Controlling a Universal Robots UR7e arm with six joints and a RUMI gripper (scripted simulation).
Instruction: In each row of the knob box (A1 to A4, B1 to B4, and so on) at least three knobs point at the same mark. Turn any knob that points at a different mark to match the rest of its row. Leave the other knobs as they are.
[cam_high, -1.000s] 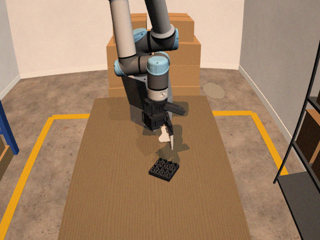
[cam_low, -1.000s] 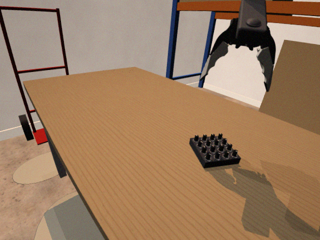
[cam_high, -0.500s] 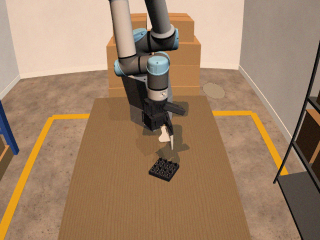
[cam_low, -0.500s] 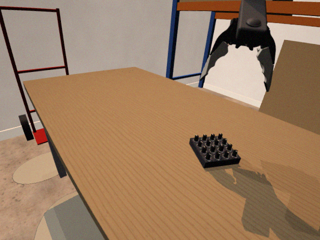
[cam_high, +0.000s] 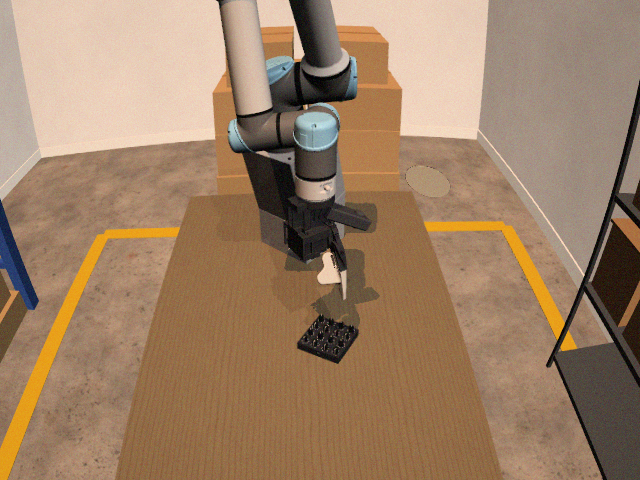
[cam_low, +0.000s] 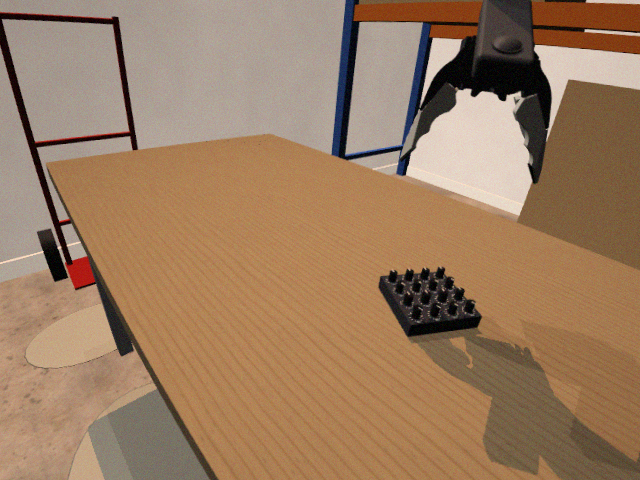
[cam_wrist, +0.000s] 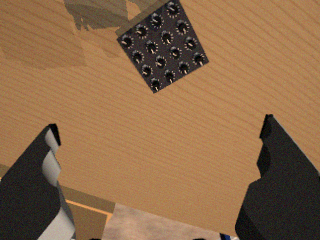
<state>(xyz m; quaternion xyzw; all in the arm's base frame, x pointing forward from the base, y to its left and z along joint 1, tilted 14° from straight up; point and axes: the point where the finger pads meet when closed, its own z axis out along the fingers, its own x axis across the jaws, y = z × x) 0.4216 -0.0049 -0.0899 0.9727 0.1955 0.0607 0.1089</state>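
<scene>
The black knob box (cam_high: 326, 338) (cam_low: 430, 302) (cam_wrist: 162, 46) lies flat on the wooden table (cam_high: 232, 361) (cam_low: 232, 248) (cam_wrist: 165, 150), near its middle. It carries a grid of small black knobs with white marks; their directions are too small to read. My gripper (cam_high: 334, 279) (cam_low: 471, 160) (cam_wrist: 157, 120) is open and empty. It hangs high above the table, behind the box toward the arm's base. In the wrist view the box sits at the top, turned at an angle, well ahead of the two spread fingers.
Stacked cardboard boxes (cam_high: 372, 113) stand behind the arm. A yellow floor line (cam_high: 51, 330) runs around the table. A dark shelf rack (cam_high: 604, 310) stands at the right, a blue rack (cam_low: 346, 77) and a red hand truck (cam_low: 62, 155) beyond the table.
</scene>
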